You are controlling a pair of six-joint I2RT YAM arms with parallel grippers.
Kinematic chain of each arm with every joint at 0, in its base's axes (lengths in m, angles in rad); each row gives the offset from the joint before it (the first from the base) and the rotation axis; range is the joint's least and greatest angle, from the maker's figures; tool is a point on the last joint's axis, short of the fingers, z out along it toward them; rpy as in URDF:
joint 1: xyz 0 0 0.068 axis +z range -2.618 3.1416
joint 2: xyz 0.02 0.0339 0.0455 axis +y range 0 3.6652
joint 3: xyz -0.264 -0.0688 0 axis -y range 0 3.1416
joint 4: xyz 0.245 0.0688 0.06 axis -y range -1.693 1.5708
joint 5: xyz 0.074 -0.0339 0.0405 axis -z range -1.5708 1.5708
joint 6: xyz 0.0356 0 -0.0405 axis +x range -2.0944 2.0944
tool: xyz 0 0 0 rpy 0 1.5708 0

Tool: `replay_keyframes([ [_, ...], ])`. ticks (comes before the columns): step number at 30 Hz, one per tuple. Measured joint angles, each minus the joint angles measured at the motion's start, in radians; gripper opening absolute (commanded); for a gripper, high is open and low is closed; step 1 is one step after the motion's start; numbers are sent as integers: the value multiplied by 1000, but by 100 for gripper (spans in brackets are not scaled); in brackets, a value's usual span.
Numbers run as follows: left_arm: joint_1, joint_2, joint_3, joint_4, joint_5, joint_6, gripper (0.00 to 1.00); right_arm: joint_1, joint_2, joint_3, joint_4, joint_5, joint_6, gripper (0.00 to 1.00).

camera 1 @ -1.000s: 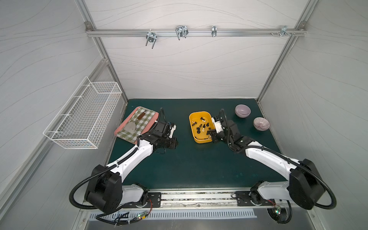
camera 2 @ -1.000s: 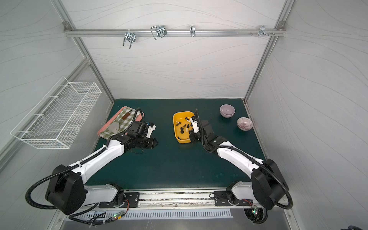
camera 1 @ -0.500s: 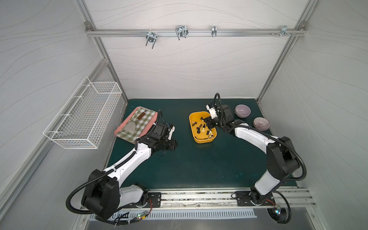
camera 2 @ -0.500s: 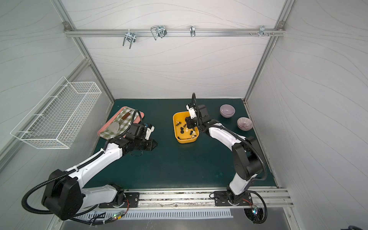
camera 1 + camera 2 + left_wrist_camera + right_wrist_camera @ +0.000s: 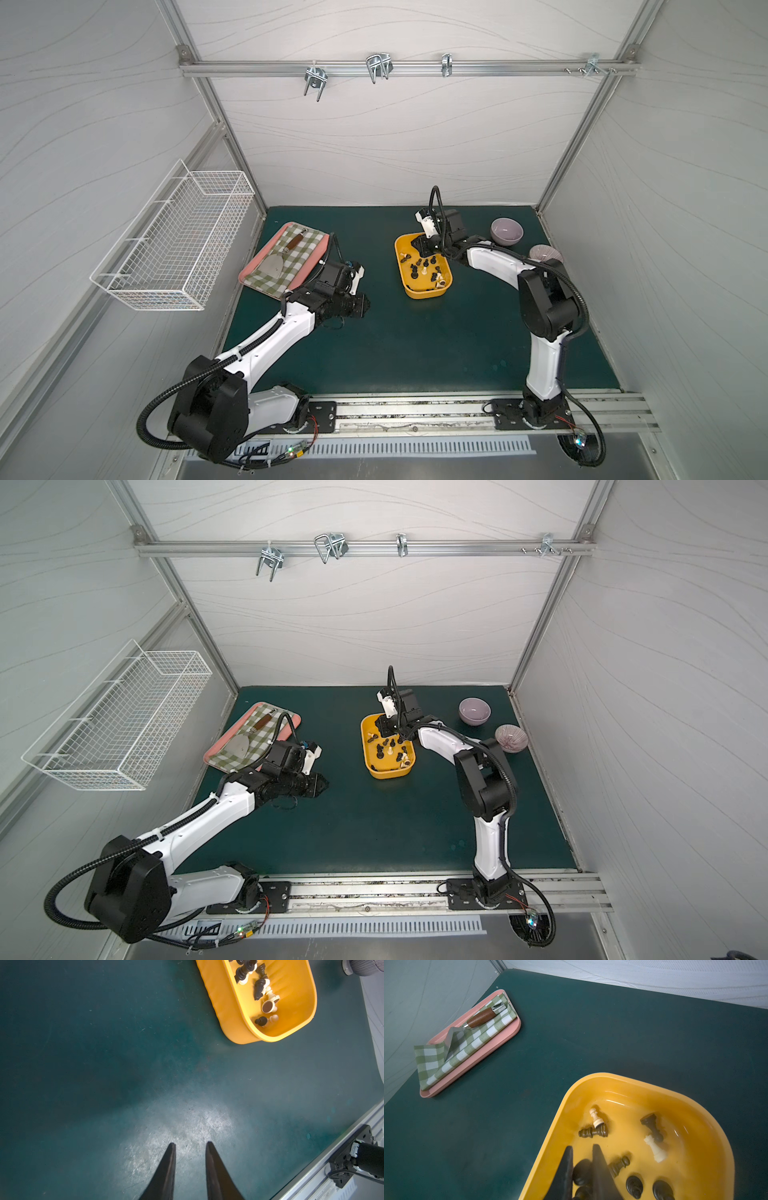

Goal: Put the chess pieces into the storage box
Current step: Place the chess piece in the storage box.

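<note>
Right gripper [image 5: 582,1146] open, empty over glossy yellow storage box [image 5: 643,1086]; left gripper [image 5: 190,1143] ajar, empty

The shallow yellow plastic tub [image 5: 426,296] with rounded corners sits flat on the green worktop [image 5: 415,340], right of centre in both top views. Small black and cream-white chess pieces [image 5: 424,266] lie scattered inside it, several toppled. The right pincer [image 5: 582,1149] is open and empty.
</note>
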Motion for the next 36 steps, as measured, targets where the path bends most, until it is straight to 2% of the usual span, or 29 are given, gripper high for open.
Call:
replay_keyframes([
  [10,0,0,-12,10,8,-9,27,-17,94,109,-15,8,15,16],
  [29,0,-6,-25,27,13,-21,27,-26,138,145,-36,15,27,18],
  [36,0,-6,-25,27,13,-22,27,-26,144,161,-43,14,31,25],
])
